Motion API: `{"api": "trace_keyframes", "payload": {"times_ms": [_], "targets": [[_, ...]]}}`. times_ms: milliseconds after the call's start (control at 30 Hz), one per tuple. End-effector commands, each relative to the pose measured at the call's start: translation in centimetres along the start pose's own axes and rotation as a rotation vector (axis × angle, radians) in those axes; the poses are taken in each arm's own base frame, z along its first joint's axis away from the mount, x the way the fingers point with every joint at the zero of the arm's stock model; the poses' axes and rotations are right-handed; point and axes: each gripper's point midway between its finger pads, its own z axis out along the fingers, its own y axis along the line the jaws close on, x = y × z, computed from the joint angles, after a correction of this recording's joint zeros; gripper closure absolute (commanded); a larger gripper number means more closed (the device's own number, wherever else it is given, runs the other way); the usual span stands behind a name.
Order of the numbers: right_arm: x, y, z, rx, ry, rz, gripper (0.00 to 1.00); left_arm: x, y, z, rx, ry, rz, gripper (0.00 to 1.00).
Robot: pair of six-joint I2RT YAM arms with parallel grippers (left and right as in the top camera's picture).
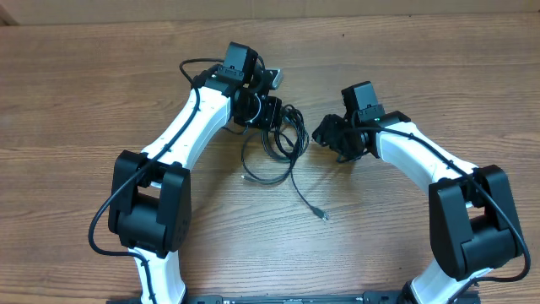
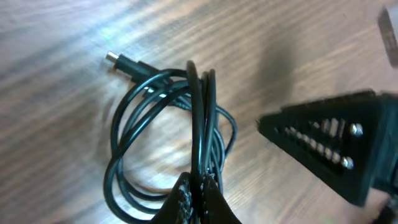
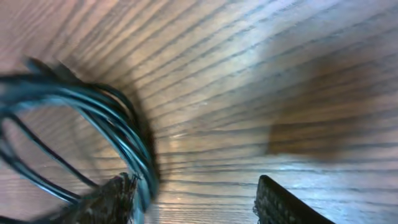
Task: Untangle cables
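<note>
The left tool is fully closed. Its two fingertips are pinched together on several strands of the thin, flexible black cables, which have small silvery plug tips. In the left wrist view the clamped strands run straight out ahead of this tool. The rest of the bundle spreads into rounded loops that lie on the light brown wood-grain bench, ahead of the fingertips and to their left. One silvery plug tip lies farther out, beyond the loops and left of the tool's line.

The right tool stands partly open, its jaws apart with bare bench showing between them and nothing clamped. It sits near the coil, on the far side of the coil from the left tool. In the right wrist view a blurred sweep of black strands curves just beside this tool's left finger; whether they touch it cannot be told.

From the coil one loose strand trails back toward the arm bases. It ends in a plug tip lying on the bench between the two arms, well apart from both tools.
</note>
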Motion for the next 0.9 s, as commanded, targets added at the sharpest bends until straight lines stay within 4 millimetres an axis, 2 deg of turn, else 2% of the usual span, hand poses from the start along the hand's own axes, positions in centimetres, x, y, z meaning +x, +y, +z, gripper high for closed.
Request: {"api": "trace_keyframes", "payload": {"times_ms": [0,200,367,600,867], "targets": [[0.9,1.4,0.4,-0.080,0.051,-0.006,0.40,0.2,-2.1,-0.1,0.116,0.020,0.045,0.96],[0.5,2.0,0.4,-0.106,0.035,-0.017,0.48,0.3,-2.4,-0.1,0.133,0.027,0.042,0.96],[0.4,1.7,0.5,-0.080,0.022,-0.020,0.48,0.3,-2.3,-0.1,0.128,0.027,0.042,0.96],[1.1,2.2,0.9,-0.048,0.007,-0.055,0.53,0.3,-2.3,-0.1,0.128,0.028,0.021,0.96],[1.7,2.6,1.4,0.010,-0.040,-0.106,0.53,0.4,-2.2,0.0,0.124,0.032,-0.002,0.96]]}}
